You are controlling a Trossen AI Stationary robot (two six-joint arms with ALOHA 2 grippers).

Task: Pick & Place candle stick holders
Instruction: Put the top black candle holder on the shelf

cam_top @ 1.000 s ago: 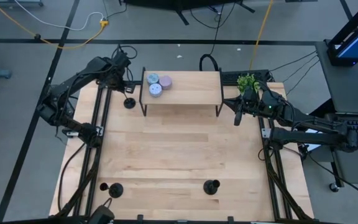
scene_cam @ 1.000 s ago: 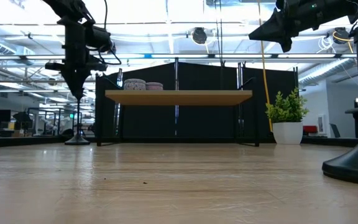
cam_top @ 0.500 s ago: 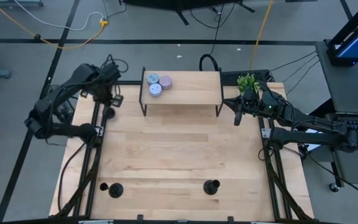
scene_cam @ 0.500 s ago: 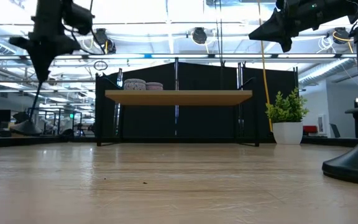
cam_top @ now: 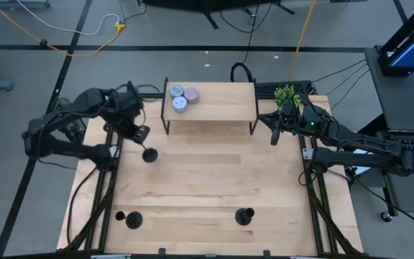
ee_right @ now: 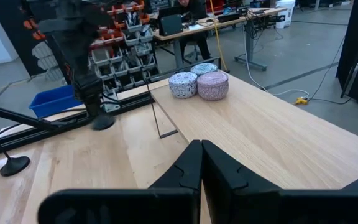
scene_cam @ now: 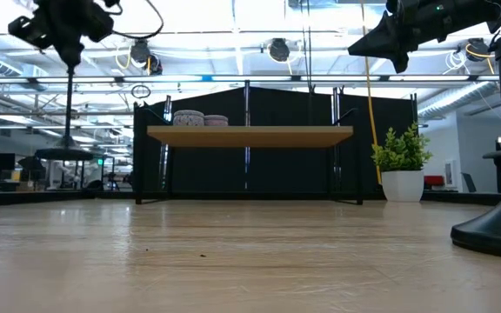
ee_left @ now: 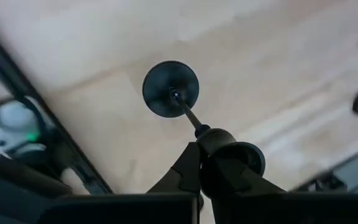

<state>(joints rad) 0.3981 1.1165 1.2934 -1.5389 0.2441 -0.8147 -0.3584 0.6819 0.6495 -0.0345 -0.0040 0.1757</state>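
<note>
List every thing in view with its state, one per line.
Left tool: shut on holder, lifted.
Held holder: hanging off the table.
Two other holders: upright at table's near edge.
Right tool: shut, empty, by the shelf.
Three tins: on the shelf.

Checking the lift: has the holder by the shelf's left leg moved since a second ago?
Yes. The holder, in the left gripper, now hangs off the table, nearer the front than the shelf.
</note>
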